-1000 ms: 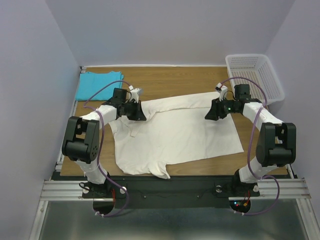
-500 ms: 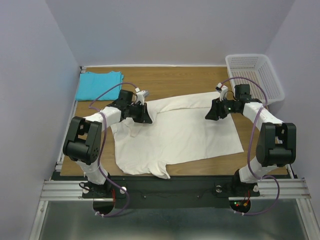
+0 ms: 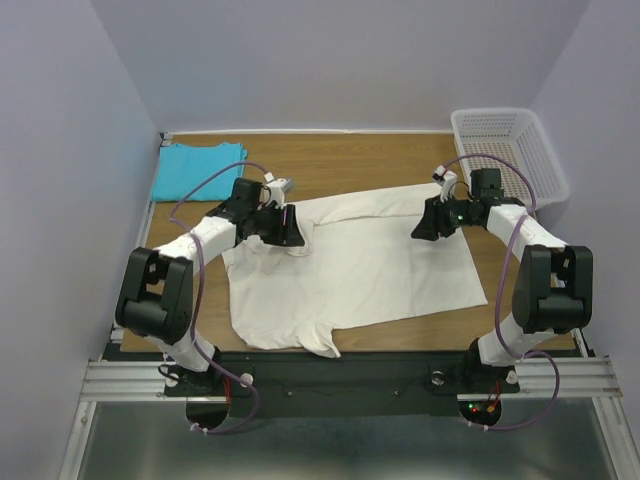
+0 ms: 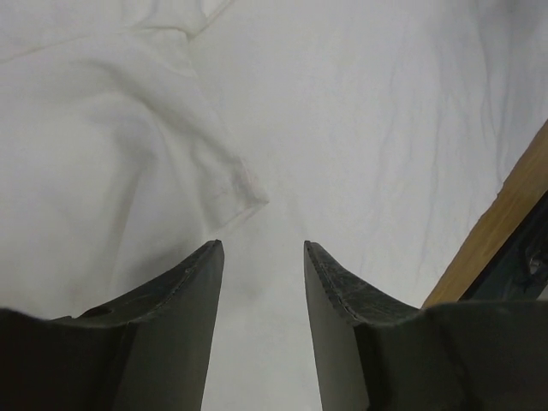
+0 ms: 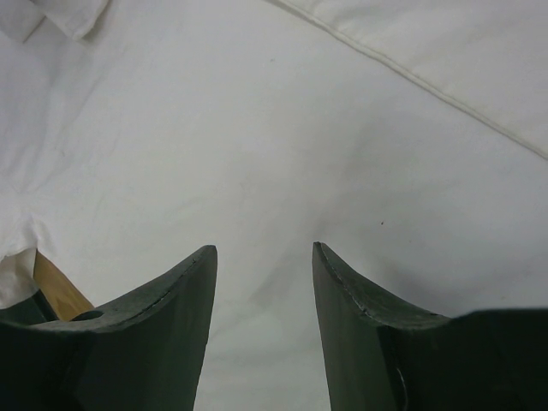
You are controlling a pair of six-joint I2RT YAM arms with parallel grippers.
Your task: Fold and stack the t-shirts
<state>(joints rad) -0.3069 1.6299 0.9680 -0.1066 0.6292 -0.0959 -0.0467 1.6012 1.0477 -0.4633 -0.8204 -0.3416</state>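
The large cream-white t-shirt (image 3: pixel 350 265) lies spread across the middle of the wooden table. My left gripper (image 3: pixel 296 240) hovers over its upper left part, open, nothing between its fingers; in the left wrist view a loose sleeve (image 4: pixel 184 163) lies rumpled ahead of the open gripper (image 4: pixel 263 248). Over the shirt's upper right edge my right gripper (image 3: pixel 420 232) is open too; the right wrist view shows flat white cloth (image 5: pixel 282 145) with a hem seam beyond the gripper (image 5: pixel 264 250). The turquoise t-shirt (image 3: pixel 197 167) lies folded at the far left corner.
A white plastic mesh basket (image 3: pixel 508 150) stands at the far right corner. Bare wooden table (image 3: pixel 340 160) shows behind the white shirt. The black front rail (image 3: pixel 340 365) runs along the near edge between the arm bases.
My left gripper moved a little to the right over the shirt, then opened. The right arm has stayed still and open.
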